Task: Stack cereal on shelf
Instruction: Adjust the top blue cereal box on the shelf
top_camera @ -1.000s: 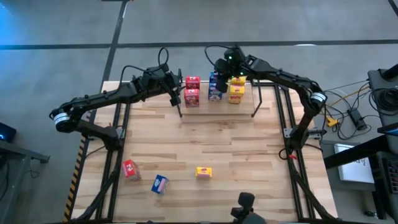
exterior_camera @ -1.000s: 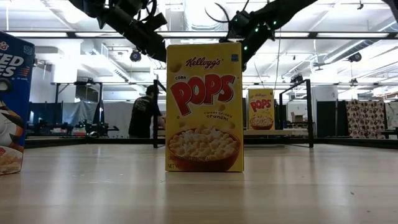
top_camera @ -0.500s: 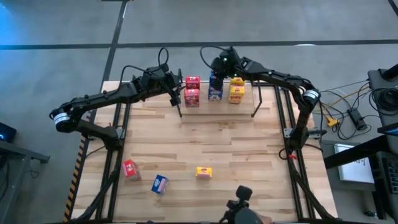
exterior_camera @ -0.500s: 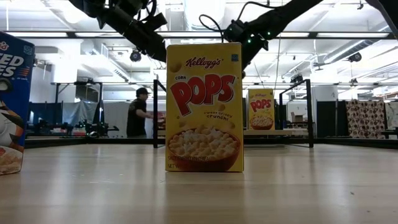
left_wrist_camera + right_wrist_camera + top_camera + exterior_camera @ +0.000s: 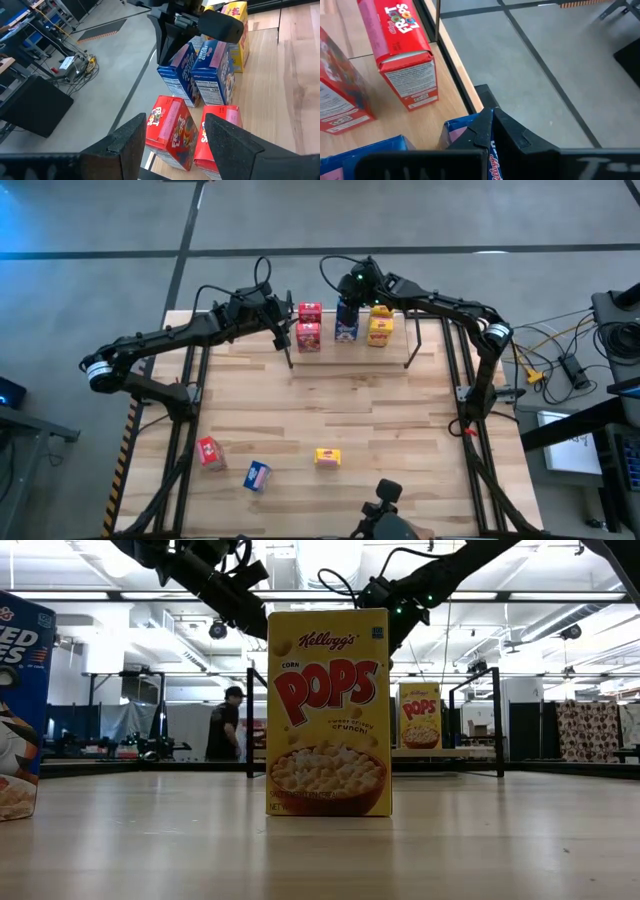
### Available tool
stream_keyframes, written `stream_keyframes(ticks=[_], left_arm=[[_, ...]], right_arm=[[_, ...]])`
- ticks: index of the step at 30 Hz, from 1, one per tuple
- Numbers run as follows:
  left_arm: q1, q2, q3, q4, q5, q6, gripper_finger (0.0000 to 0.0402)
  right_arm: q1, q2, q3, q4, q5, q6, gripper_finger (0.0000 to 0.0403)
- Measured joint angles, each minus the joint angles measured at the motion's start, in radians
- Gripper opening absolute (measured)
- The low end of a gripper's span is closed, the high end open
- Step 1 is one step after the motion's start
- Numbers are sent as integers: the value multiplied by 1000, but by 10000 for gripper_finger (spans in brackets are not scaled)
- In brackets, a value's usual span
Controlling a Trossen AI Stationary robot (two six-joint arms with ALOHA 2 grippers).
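Robot arms sort mini cereal boxes by colour on a low wooden shelf, three still waiting at the near edge of the table.

The right gripper, fingers pressed together and holding nothing, sits above the rear blue cardboard cereal box at the back of the light wooden shelf with its thin black metal frame; by its stance it looks to be tapping that box into line. The left gripper hovers spread and empty beside the two red cardboard cereal boxes at the shelf's left end. The shelf holds six boxes in pairs by colour: red, then the two blue boxes, then two yellow cardboard cereal boxes. One red box, one blue box and one yellow box stand well apart on the large wooden tabletop, near its front edge, presumably next to go up.
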Motion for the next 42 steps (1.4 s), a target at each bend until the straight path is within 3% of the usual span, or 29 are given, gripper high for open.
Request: stream_keyframes(ticks=[6, 29, 35, 42], left_arm=[[0, 0, 0, 4, 0, 0, 186], [0, 0, 0, 4, -1, 0, 186], [0, 0, 0, 4, -1, 0, 186], [0, 0, 0, 4, -1, 0, 186]], right_arm=[[0, -2, 0, -1, -47, 0, 9], [0, -20, 4, -5, -45, 10, 9], [-15, -41, 64, -73, 75, 7, 9], [-98, -39, 70, -136, 69, 24, 9]])
